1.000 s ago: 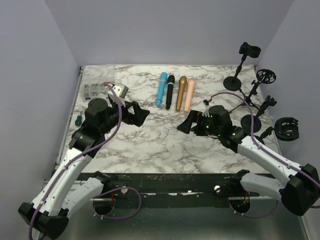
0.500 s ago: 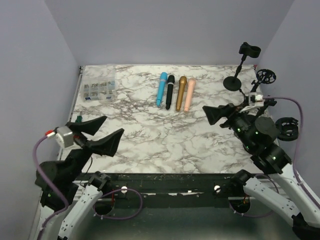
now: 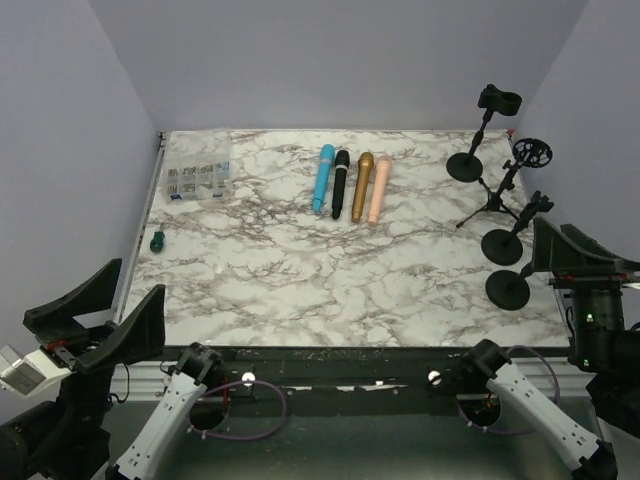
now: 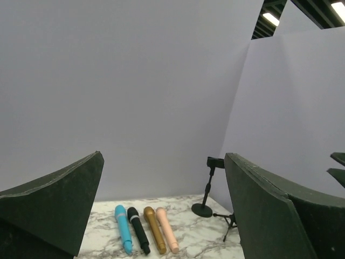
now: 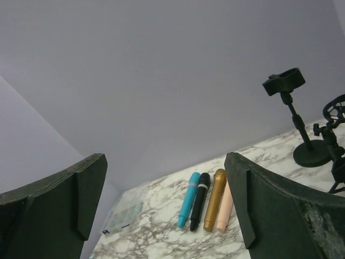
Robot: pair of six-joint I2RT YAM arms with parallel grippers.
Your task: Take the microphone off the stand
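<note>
Marble table (image 3: 300,270) first, white with grey lines. Pulled back to the near corners now, away from the middle of a second ago: left gripper (image 3: 100,312) and right gripper (image 3: 570,250), both wide open, holding nothing. Off to the right, black stands (image 3: 487,125), each clip bare as far as can be seen. Lying flat in a row near the back, well apart from them: blue microphone (image 3: 323,178), black microphone (image 3: 341,182), gold microphone (image 3: 362,184), pink microphone (image 3: 379,188). Not moved at all. Looks like a finished job, with nothing left to lift out.
</note>
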